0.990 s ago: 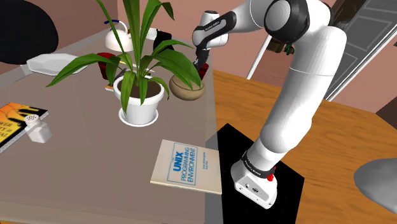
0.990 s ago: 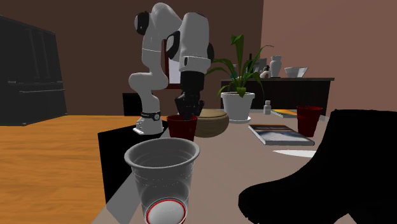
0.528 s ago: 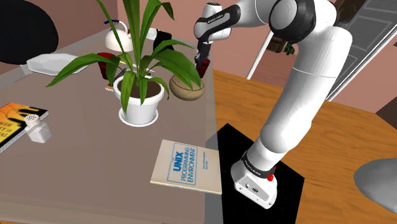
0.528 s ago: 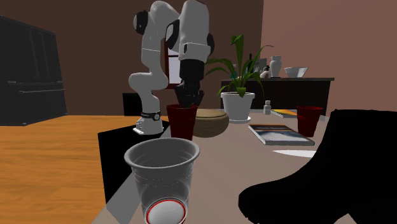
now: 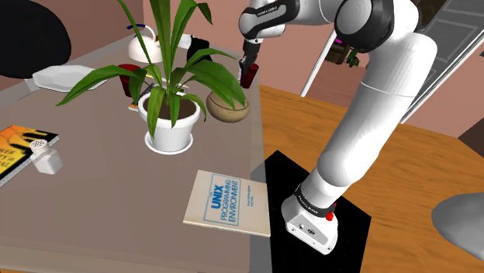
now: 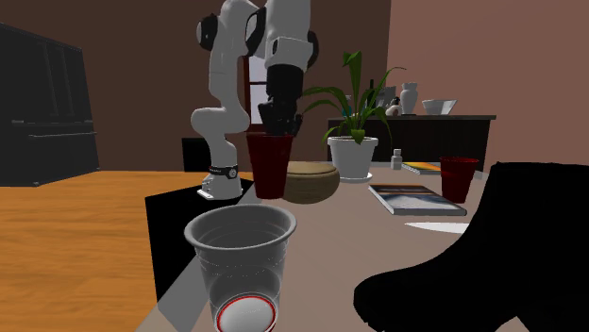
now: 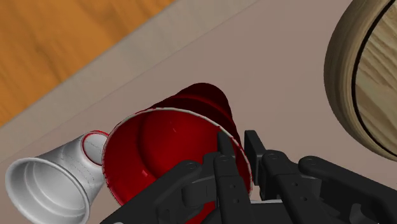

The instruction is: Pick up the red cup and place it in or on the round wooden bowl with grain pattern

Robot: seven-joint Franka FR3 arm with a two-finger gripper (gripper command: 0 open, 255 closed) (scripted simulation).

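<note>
one red cup (image 6: 269, 166) aloft beside the wooden bowl (image 6: 312, 181), rim in the pinch of the gripper (image 7: 236, 141)

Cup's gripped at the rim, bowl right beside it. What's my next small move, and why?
Probably lift it a little higher before going sideways. The gripper is shut on the red cup, with the wooden bowl close beside. In the second exterior view the cup's base shows below the bowl's rim, so shifting across now might clip it.
</note>
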